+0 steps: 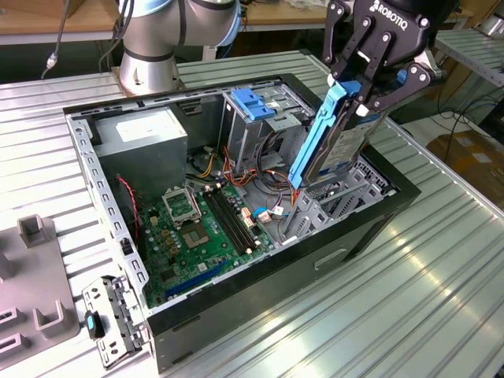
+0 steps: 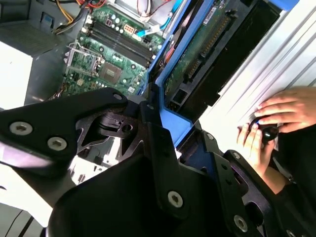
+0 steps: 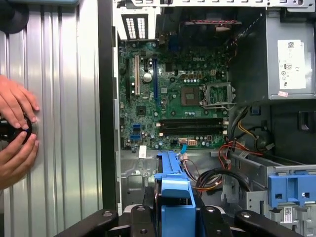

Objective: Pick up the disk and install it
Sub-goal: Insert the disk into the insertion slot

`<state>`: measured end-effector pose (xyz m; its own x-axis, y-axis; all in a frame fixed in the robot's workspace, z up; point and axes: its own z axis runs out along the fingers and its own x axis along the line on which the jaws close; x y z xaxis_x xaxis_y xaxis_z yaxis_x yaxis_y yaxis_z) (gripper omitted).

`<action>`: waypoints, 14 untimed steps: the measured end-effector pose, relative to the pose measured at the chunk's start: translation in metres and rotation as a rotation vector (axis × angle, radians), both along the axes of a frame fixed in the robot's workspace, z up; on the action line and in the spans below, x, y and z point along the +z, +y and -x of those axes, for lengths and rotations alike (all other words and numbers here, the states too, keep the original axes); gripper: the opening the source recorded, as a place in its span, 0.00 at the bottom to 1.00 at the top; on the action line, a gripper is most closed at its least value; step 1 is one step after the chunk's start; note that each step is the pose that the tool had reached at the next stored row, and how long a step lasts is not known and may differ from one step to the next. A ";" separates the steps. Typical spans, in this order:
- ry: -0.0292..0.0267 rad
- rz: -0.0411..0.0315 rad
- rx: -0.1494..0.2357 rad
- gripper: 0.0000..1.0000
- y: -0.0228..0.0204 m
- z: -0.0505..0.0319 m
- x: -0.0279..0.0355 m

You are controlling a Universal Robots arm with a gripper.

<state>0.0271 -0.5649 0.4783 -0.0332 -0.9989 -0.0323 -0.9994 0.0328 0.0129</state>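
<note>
The pick-up is done. The claw (image 1: pixel 368 93) is pinching the disk (image 1: pixel 340 146) at its upper end, with fingers pressed on it from both sides. The disk hangs steeply tilted over the open computer case (image 1: pixel 260 307), above the corner of the case farthest from the grey power box (image 1: pixel 146 134). Its blue rail (image 1: pixel 315 134) faces the motherboard (image 1: pixel 205 228) on the case floor. The disk's lower end dips toward the metal bay (image 1: pixel 331 206) in that corner, and I cannot tell whether they touch. The install looks unfinished, since the disk is not lying seated in the bay. Outside the case wall, a person's hand (image 3: pixel 15 106) rests on a black knob (image 3: pixel 19 129) on the table.
</note>
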 end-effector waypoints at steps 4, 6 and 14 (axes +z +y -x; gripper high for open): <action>0.0000 0.0002 0.000 0.37 -0.0025 -0.0086 -0.0040; 0.0000 0.0001 0.000 0.37 -0.0063 -0.0117 -0.0069; 0.0000 0.0000 0.000 0.37 -0.0088 -0.0249 -0.0136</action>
